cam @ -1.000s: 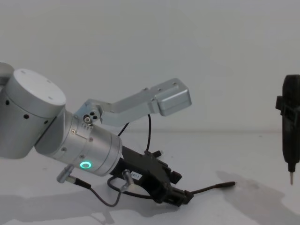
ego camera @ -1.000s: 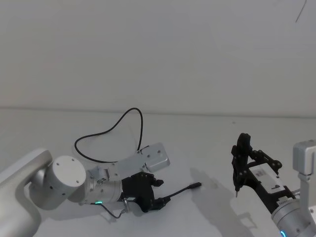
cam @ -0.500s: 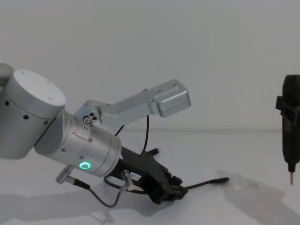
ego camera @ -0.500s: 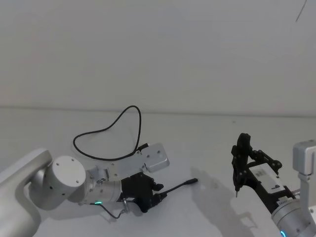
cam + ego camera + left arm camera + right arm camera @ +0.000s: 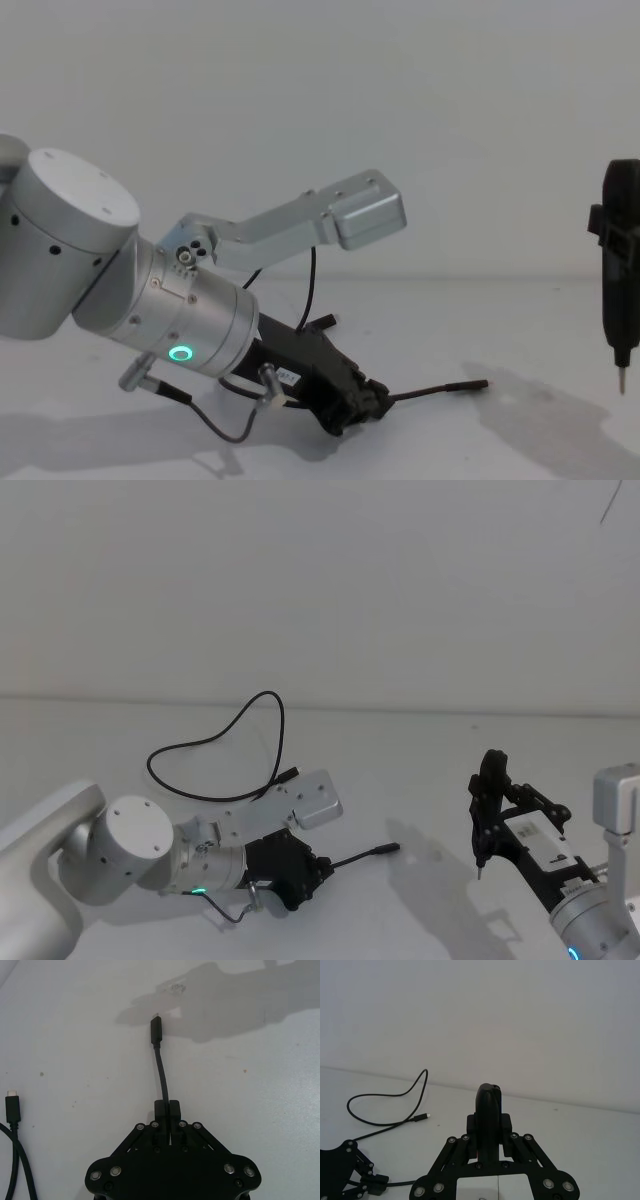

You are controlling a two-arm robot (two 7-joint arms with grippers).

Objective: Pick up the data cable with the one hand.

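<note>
Gripping the data cable (image 5: 365, 854) just behind one plug, the left gripper (image 5: 305, 872) sits clenched at lower centre-left of the head view; the cord loops toward upper left across the white table (image 5: 420, 770). The right gripper (image 5: 493, 810), at lower right, is clamped on a pen-like tool (image 5: 488, 780), with open tabletop between the two.

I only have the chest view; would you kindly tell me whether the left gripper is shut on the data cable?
Observer: Yes; the left wrist view shows the left gripper shut on the data cable behind one plug.
Operator: Where does the rest run?
Observer: In the head view it loops on the table beyond the left arm.
Operator: What holds the pen-like tool at my right edge?
Observer: The right gripper, shut on it.
</note>
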